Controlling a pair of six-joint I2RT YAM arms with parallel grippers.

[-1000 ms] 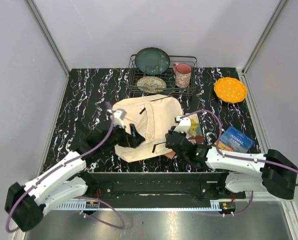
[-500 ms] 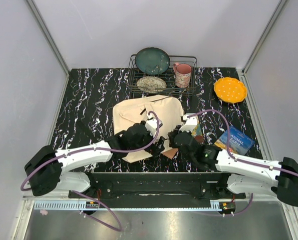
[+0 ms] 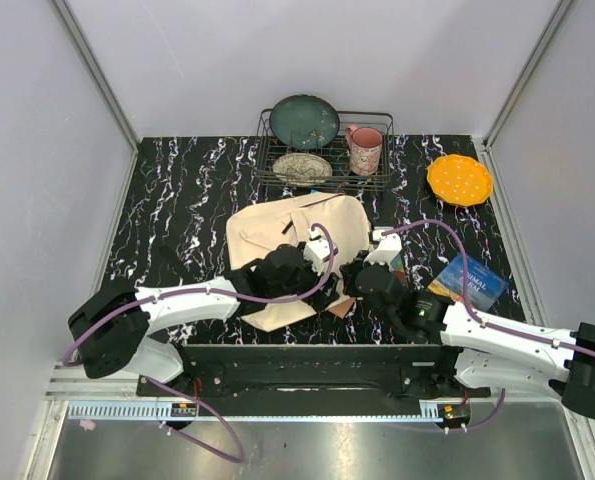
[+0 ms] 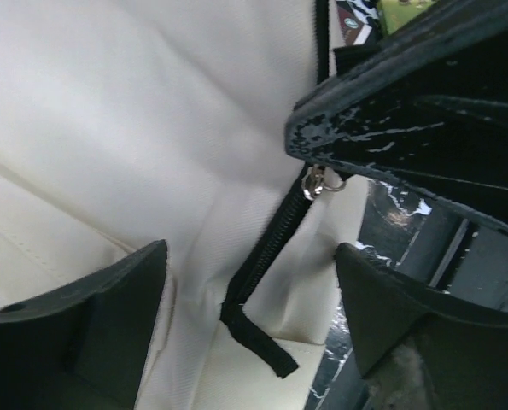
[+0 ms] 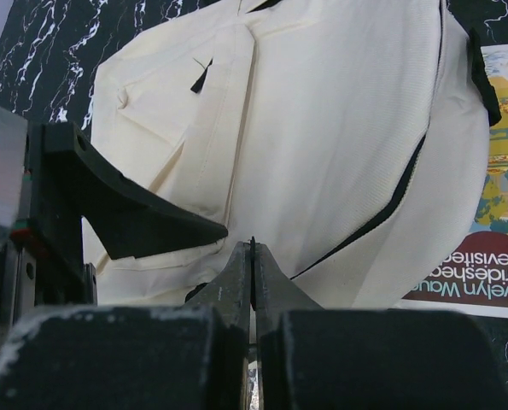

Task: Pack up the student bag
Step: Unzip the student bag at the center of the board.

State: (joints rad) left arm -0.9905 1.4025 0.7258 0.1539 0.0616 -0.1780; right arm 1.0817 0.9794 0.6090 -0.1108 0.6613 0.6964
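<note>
On the black marble table [image 3: 167, 200] the cream bag [image 3: 267, 225] lies flat. Over the bag's near edge, the left gripper [image 4: 249, 254] has its jaws spread wide. Next, the right gripper [image 5: 253, 249] pinches the bag's zipper pull [image 4: 319, 182]. A book [image 5: 501, 213] lies just right of the bag.

From where I stood, the student bag [image 3: 272, 228] had its near edge hidden under the left arm [image 3: 192, 298], the book [image 5: 501, 196] ran off the right wrist view's edge, and whatever sliver the right end effector [image 5: 253, 249] pinched was too small to tell.
</note>
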